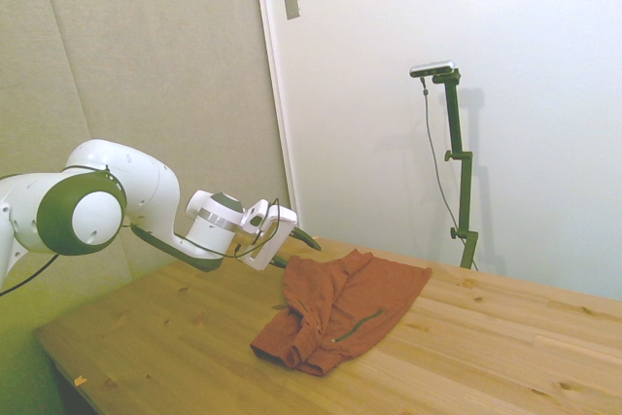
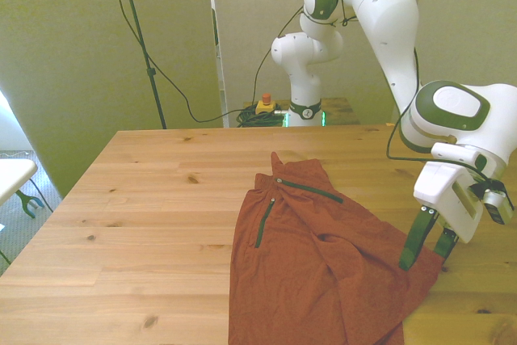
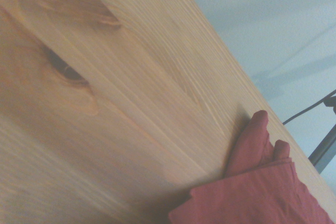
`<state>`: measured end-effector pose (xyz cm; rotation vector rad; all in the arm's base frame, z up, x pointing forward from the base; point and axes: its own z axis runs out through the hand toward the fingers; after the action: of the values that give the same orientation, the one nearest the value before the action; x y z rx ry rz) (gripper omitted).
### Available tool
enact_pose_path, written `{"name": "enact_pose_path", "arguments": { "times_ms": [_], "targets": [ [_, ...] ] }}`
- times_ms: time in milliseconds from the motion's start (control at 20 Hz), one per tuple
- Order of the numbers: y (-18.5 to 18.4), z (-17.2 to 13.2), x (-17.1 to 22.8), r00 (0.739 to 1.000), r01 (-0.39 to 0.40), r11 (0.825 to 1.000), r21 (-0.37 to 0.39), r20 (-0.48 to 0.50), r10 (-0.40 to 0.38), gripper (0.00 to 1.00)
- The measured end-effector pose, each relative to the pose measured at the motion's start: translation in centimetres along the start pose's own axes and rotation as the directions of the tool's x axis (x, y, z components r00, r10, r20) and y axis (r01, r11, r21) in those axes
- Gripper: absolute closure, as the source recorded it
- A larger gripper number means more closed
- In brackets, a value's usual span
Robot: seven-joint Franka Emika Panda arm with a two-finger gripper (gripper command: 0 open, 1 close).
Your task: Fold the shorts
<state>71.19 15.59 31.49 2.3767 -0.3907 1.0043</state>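
Observation:
The rust-red shorts (image 1: 342, 306) lie wrinkled on the wooden table (image 1: 175, 337), partly doubled over, with a dark zipper line on top. In the front view the shorts (image 2: 323, 264) spread from the table's middle toward the near edge, and two dark zipper lines show. My gripper (image 2: 426, 259) is tilted low at the shorts' edge on the front view's right, its two dark fingers (image 2: 417, 240) spread apart with no cloth gripped between them. From the side, the gripper (image 1: 299, 253) sits just left of the shorts' raised corner. The wrist view shows bare wood and a corner of the shorts (image 3: 257, 192).
A yellow box with a red button (image 2: 264, 105) and cables lie behind the table's far edge. A white piece of furniture (image 2: 12, 172) stands off the front view's left. Bare wood (image 2: 137, 199) stretches across the front view's left half.

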Motion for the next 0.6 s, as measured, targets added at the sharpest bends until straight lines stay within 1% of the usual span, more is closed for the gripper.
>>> {"name": "enact_pose_path", "arguments": {
  "times_ms": [350, 600],
  "targets": [
    [-0.46, 0.27, -0.51, 1.0, 0.008, 1.0, 0.022, 0.001, -0.008, 1.0],
    [-0.62, 0.68, -1.0, 1.0, 0.025, 0.999, 0.02, -0.004, -0.025, 1.0]
  ]
}}
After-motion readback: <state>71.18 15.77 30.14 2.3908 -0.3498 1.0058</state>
